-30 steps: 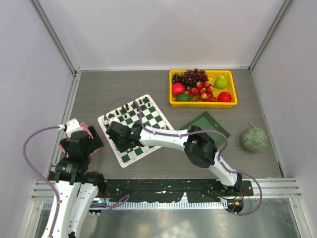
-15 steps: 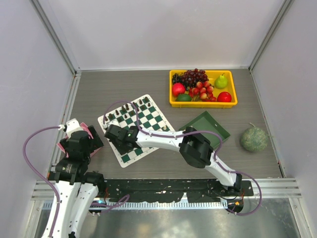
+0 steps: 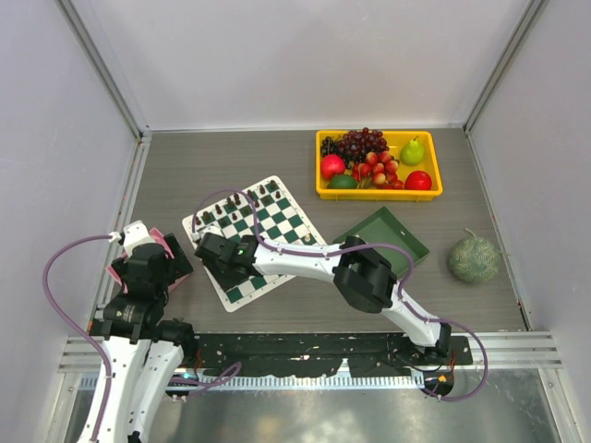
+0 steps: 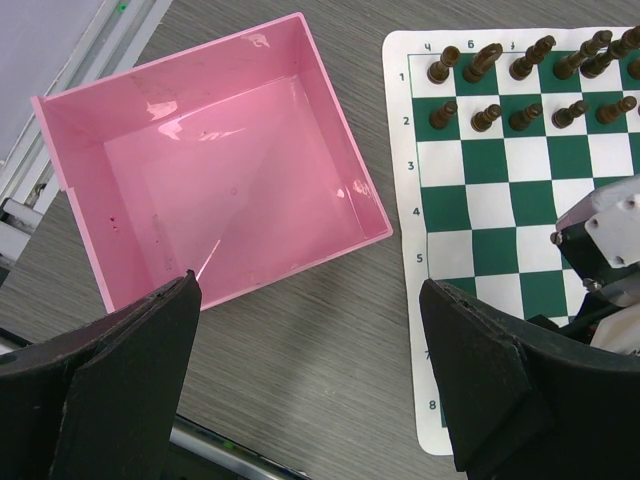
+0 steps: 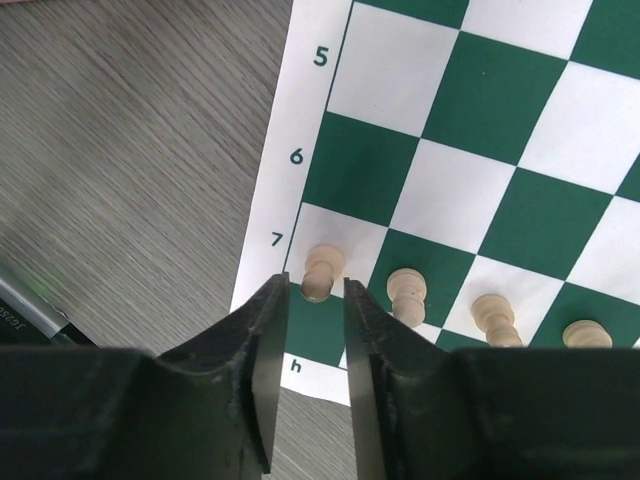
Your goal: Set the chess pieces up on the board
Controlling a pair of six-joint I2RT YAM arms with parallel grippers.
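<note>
Watching from above: right gripper (image 3: 214,251) sits low over the near-left corner of the board (image 3: 288,218). Left wrist: left gripper (image 4: 310,335) spread wide, idle above the pink box (image 4: 200,200). Right wrist: jaws slightly apart around a cream pawn (image 5: 323,268) on the edge square of row 7, probably freed. I'd widen more, then lift straight up, clear of its neighbours.

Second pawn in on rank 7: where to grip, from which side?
Come straight down on the pawn and pinch its round head: it stands upright, narrow at the neck. Close along the rank; the edge pawn and third pawn stand apart from it, leaving finger gaps.
</note>
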